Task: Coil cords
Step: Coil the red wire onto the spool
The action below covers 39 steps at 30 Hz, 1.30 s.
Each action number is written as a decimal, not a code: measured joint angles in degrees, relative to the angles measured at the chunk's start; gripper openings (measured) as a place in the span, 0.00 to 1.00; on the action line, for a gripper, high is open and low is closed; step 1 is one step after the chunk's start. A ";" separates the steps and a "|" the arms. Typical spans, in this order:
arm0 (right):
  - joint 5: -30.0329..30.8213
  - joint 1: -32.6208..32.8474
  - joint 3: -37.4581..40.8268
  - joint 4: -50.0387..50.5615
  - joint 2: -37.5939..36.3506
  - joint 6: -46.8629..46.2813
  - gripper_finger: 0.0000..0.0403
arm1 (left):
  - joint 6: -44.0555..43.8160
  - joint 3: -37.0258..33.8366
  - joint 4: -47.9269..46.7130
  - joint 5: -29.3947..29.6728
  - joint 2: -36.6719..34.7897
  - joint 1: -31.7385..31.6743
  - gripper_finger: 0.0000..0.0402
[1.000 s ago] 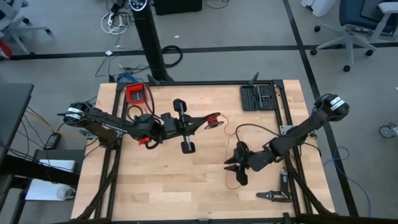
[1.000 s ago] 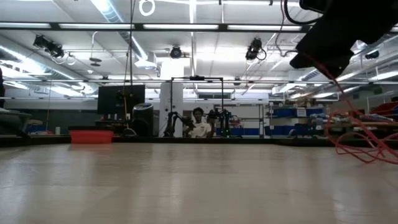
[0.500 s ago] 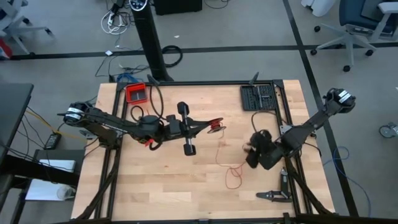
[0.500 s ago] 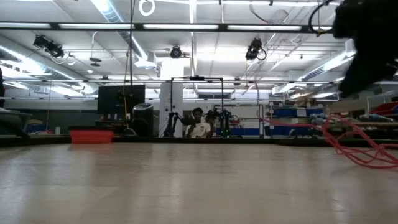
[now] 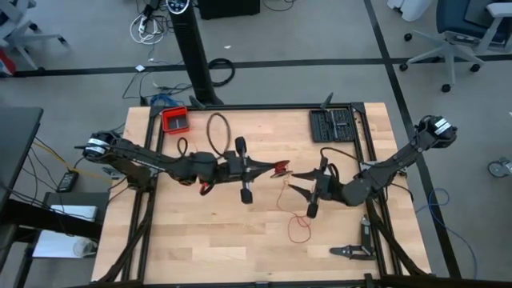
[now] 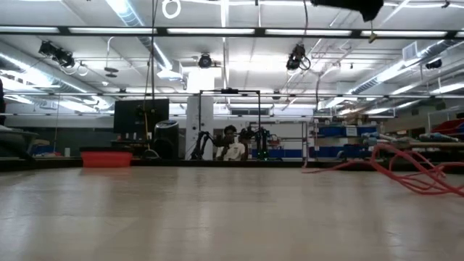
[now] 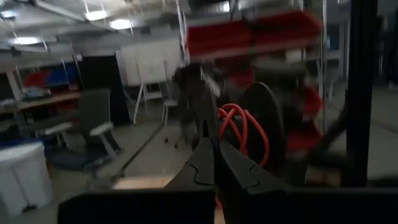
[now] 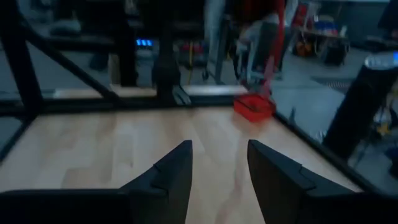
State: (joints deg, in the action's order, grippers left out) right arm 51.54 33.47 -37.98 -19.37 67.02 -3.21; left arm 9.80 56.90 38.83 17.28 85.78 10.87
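Table (image 5: 200, 240): wooden top in a dark frame, both arms reaching in toward its middle.
Left arm: stretched across from the left, its left gripper (image 5: 278, 167) clamped shut on a spool wound with the red cord (image 5: 280, 166), held up off the wood (the wrist view shows red loops just past the closed fingertips).
Right arm: comes in from the right edge; the right gripper (image 5: 302, 192) has its jaws part open and holds nothing.
Key relation: the loose tail of the cord drops from the spool and runs down the table to a slack loop (image 5: 298, 230) lying flat, just beside the right gripper, on the side toward the table's near edge. The right gripper is much the nearer to that slack; the tail's long run lies roughly along the line from spool to loop.
Tool case (image 5: 332, 125): dark, at the far right, its contents too small to tell.
Red tray (image 5: 174, 120): far left corner; I cannot see anything in it.
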 joint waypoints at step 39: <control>-15.69 -5.15 -0.13 10.60 -2.48 -7.21 0.37 | -8.98 -6.69 8.28 -12.81 13.01 -4.90 0.01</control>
State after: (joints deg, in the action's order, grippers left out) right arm 35.85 28.31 -38.11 -8.78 64.54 -10.41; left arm 0.82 50.22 47.11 4.47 98.79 5.98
